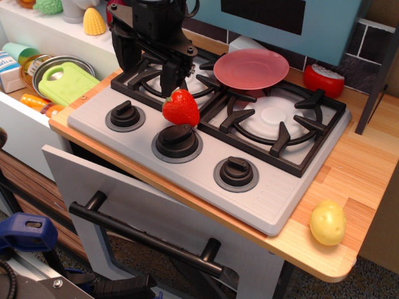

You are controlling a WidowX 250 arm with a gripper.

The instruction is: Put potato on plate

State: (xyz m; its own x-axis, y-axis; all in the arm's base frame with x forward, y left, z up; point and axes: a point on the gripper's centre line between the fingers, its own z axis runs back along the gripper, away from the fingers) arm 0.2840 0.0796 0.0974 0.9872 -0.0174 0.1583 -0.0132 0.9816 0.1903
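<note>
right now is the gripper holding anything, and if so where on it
Nothing appears held. The gripper hangs over the left burner just above the strawberry, with no clear grip on it. The potato lies untouched on the wooden counter.

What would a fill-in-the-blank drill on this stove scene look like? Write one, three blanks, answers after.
1. The potato lies on the wooden ____, right of the stove.
2. The plate on the grates holds ____.
3. The fruit under the gripper is a ____, sitting by the middle knob.

Answers: counter; nothing; strawberry
</note>
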